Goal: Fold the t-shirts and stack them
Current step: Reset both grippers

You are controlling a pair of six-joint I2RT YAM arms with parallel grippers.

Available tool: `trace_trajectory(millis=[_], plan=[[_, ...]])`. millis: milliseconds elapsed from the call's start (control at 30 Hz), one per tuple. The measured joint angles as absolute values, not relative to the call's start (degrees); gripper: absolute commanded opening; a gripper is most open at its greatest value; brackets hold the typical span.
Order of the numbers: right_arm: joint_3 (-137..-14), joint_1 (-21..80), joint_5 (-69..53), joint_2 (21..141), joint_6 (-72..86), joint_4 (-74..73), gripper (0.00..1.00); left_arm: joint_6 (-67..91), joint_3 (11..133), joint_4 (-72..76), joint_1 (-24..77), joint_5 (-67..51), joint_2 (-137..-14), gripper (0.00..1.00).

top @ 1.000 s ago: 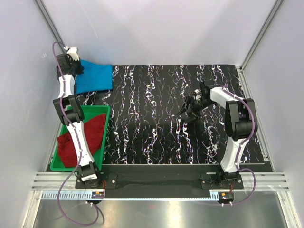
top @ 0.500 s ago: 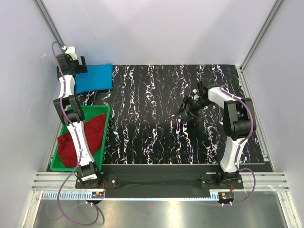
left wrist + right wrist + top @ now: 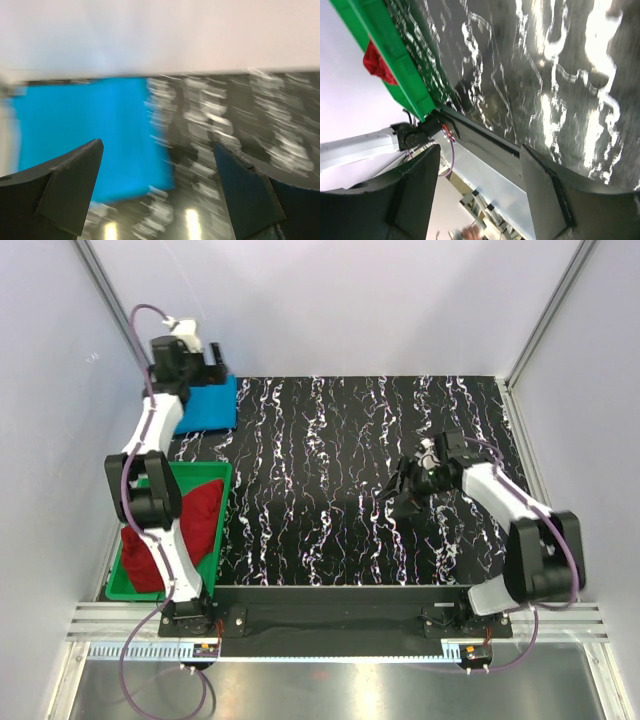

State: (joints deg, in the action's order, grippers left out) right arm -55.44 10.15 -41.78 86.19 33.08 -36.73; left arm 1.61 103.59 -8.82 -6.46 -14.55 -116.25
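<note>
1. Pale grey walls box in a black mat [image 3: 320,440] with white marbling. A green bin [image 3: 226,502] sits at its near-left edge, and all positions below are relative to that bin.
2. Red t-shirt [image 3: 200,520]: inside the bin, bunched and unfolded, partly hidden by the left arm [image 3: 168,548] crossing over it. The right wrist view shows a scrap of it [image 3: 375,60] above the bin wall [image 3: 395,65].
3. Blue t-shirt [image 3: 208,408]: on the mat just past the bin's far end, lying flat as a tidy rectangle. It looks folded already.
4. Left gripper [image 3: 212,365]: past the bin's far end, over the blue t-shirt [image 3: 85,135]. Jaws are spread wide with nothing between them [image 3: 157,147]. The wrist view is blurred, but the gripper is well above the cloth.
5. Right gripper [image 3: 405,495]: well to the right of the bin, low over bare mat. Jaws are apart and empty [image 3: 480,150].
6. Judgement: blue is done, and red is the remaining work (lift out, spread, fold, stack on blue).
7. Handling (judgement): the cloth is light, soft and limp, so it will drape and drag rather than hold shape.
   - Pinch the top ridge of the bunch to clear the bin.
   - Then take one shoulder or hem corner per gripper to spread it.
8. Risk: the cloth could snag the bin rim and tug the light bin along.
</note>
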Motion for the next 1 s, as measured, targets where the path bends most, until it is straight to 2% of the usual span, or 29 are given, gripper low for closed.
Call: trace_trajectory(millis=[33, 67, 233, 433, 567, 667, 767, 900, 1000], plan=[[-53.0, 10.2, -41.9, 82.8, 33.6, -36.1, 0.75, 2.8, 98.5, -7.4, -4.5, -15.1, -111.9, 0.99], [-51.4, 10.2, -42.0, 80.6, 34.2, -35.8, 0.99, 4.0, 94.5, -6.5, -2.6, -16.0, -108.6, 0.99], [-43.1, 10.2, -41.3, 67.0, 36.8, -35.9, 1.0, 15.2, 70.2, 0.8, 6.5, -21.7, -92.6, 0.99], [-32.0, 10.2, -40.8, 47.2, 44.1, -33.6, 1.0, 32.3, 47.3, 6.3, 14.5, -26.5, -76.1, 0.99], [-21.2, 10.3, -39.9, 34.1, 53.3, -30.3, 1.0, 45.2, 31.6, 14.4, 22.2, -30.3, -57.9, 0.99], [-13.8, 10.4, -39.9, 26.3, 60.4, -28.0, 1.0, 54.8, 19.8, 20.6, 23.2, -31.8, -43.2, 0.99], [-8.9, 10.4, -39.4, 16.9, 66.3, -28.6, 1.0, 65.3, 7.4, 22.5, 23.2, -32.4, -23.5, 0.99], [-8.6, 10.4, -38.5, 4.0, 71.4, -28.9, 1.0, 78.0, 2.2, 19.4, 23.3, -32.9, -3.3, 0.99], [-8.6, 10.4, -38.7, 3.0, 72.4, -28.9, 1.0, 86.1, 2.2, 28.4, 23.3, -33.4, -0.4, 0.99]])
